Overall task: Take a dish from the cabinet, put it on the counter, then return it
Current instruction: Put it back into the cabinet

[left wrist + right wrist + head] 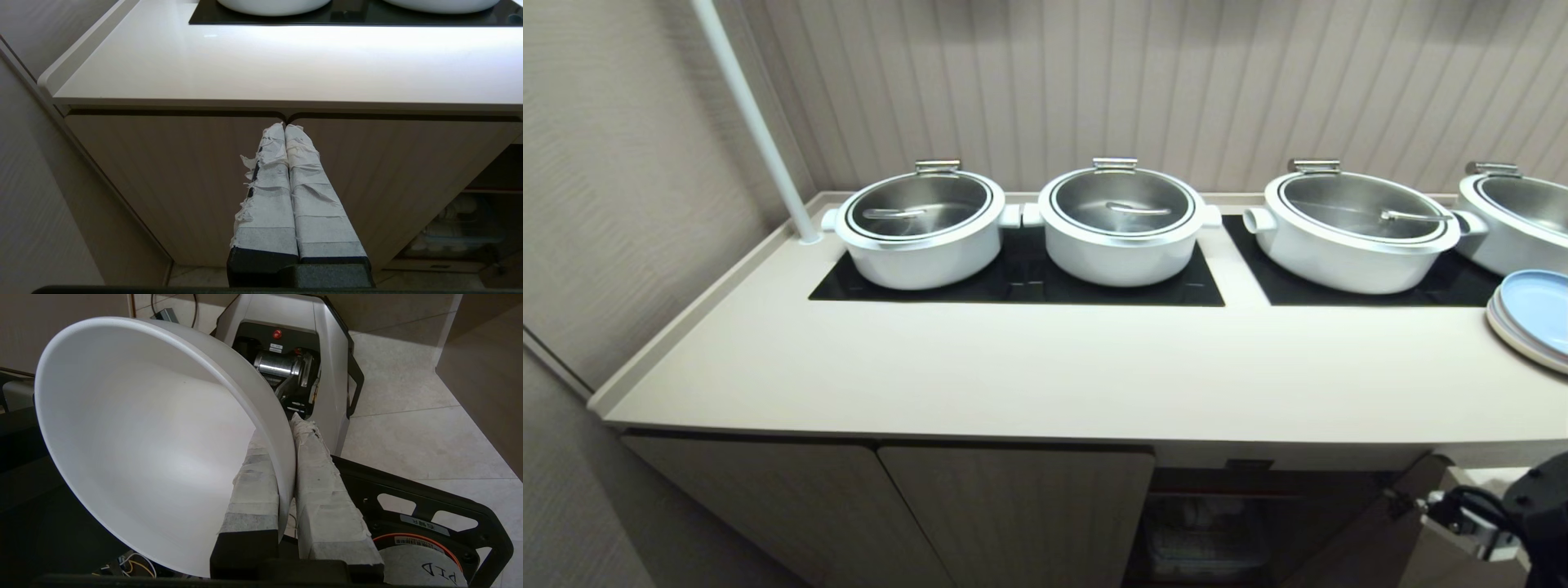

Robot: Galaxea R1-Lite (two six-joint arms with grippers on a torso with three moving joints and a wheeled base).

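The dish [155, 449], a plain white bowl, is clamped by its rim in the right gripper [288, 445]. The jaws are closed on the rim wall, 1 taped finger inside the bowl and 1 outside. The dish is tilted, its opening turned sideways. In the right wrist view it hangs over the robot's own base [294, 347] and the tiled floor [408, 428], clear of the counter [1029, 367].

In the head view the right arm shows only at the lower corner, below the counter's front edge and beside the open cabinet [1225, 523] bay.

The left gripper [286, 128] is parked in front of the closed cabinet doors, below the counter's edge. Its jaws are pressed fully together and hold nothing.

On the counter, 4 white pots [1121, 220] with glass lids stand on black cooktop panels [1013, 282] toward the back wall. A stack of plates [1531, 318], the top 1 blue, lies at the counter's right end. A white pole [756, 122] rises from the counter's rear left corner.
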